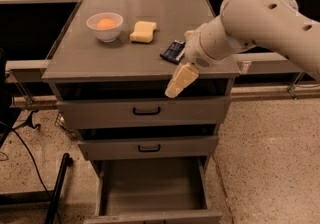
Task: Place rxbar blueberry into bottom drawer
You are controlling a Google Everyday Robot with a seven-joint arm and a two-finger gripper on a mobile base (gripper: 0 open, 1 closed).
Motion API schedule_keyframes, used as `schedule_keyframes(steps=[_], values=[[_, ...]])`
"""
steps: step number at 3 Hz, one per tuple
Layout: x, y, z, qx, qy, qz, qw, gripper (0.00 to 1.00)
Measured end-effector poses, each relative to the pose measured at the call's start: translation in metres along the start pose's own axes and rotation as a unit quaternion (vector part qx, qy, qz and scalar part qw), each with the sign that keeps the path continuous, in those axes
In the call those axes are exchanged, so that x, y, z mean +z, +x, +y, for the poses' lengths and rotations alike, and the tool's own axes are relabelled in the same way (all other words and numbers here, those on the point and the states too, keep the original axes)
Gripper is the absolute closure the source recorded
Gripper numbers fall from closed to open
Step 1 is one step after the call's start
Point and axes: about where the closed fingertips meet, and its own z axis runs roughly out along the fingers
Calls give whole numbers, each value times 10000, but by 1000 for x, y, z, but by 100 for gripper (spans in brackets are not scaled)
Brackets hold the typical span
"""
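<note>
Approaching for the pick: gripper (184,58) hangs over the cabinet top (100,55), jaws spread and empty, just beside the rxbar blueberry (172,51) lying flat there. Bottom drawer (150,190) stands open below. Next, likely: straddle the bar, close.

We see a dim, warm-toned scene. Light falls from above onto the desk (100,53), whose top carries a faint sheen, while the recesses above the upper drawers lie in deep shadow. The gripper (180,80), at the desk's front edge right of centre, shows pale. The bottom drawer (150,188) is evenly grey inside.
</note>
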Motion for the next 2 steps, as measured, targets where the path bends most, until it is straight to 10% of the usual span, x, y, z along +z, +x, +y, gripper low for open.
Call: schedule_keyframes(steps=[2], values=[[4,14,-21,377,712,-85,9967,0]])
